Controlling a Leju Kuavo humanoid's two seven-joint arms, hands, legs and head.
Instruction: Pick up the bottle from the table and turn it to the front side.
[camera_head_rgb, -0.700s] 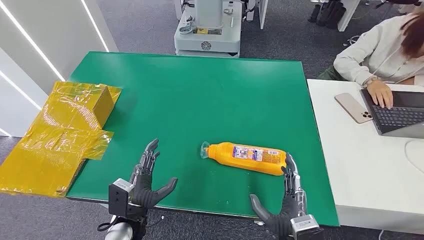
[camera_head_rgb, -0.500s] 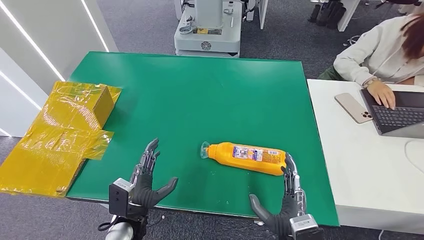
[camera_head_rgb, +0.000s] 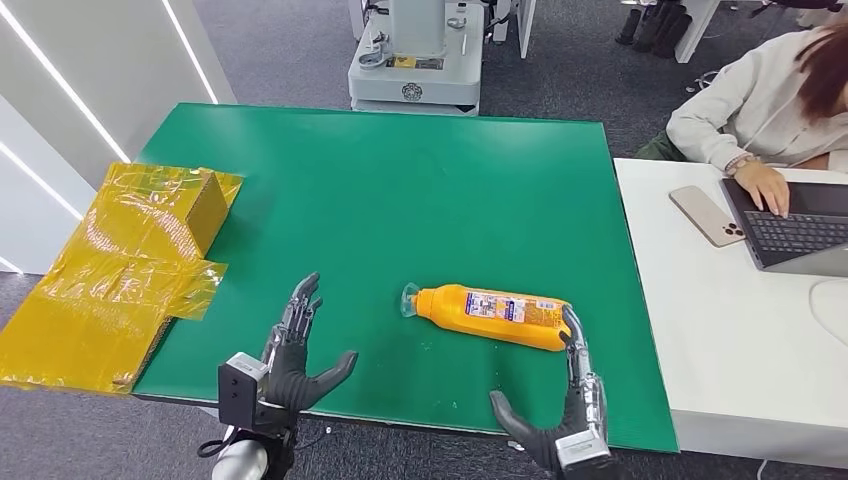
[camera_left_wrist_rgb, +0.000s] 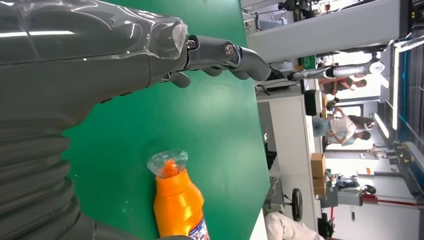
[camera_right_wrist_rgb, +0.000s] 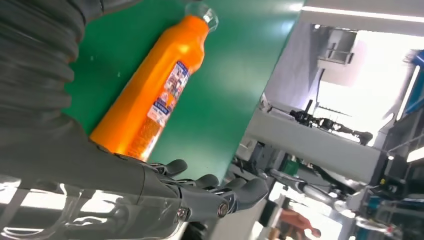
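Bottle: the orange bottle (camera_head_rgb: 492, 315) lies on its side on the green table (camera_head_rgb: 400, 200), toward the near right part, its clear-capped neck pointing left and its base to the right; a printed label faces up (the print is too small to read).
Bottle in wrist views: the left wrist view cuts the bottle (camera_left_wrist_rgb: 179, 202) off below the shoulder; the right wrist view shows the bottle (camera_right_wrist_rgb: 155, 95) nearly whole, the base partly hidden behind the hand.
Right hand: the right hand (camera_head_rgb: 560, 410) stands above the near table edge, at the bottle's base end, fingers spread and grasping nothing; its longest fingertip is well above the base. The wrist is cut off by the picture's lower edge.
Left hand: the left hand (camera_head_rgb: 295, 355) is held over the near edge, well to the left of the bottle's cap, fingers apart and empty (its arm runs out of view below).
Yellow wrapping: a crumpled yellow plastic sheet over a cardboard box (camera_head_rgb: 120, 265) lies at the left edge of the table, partly hanging off.
Side table: a white table (camera_head_rgb: 720, 330) on the right carries a phone (camera_head_rgb: 708, 215) and a laptop (camera_head_rgb: 800, 225), the laptop cut off at the right edge; a person's hand (camera_head_rgb: 765, 185) rests on the keys.
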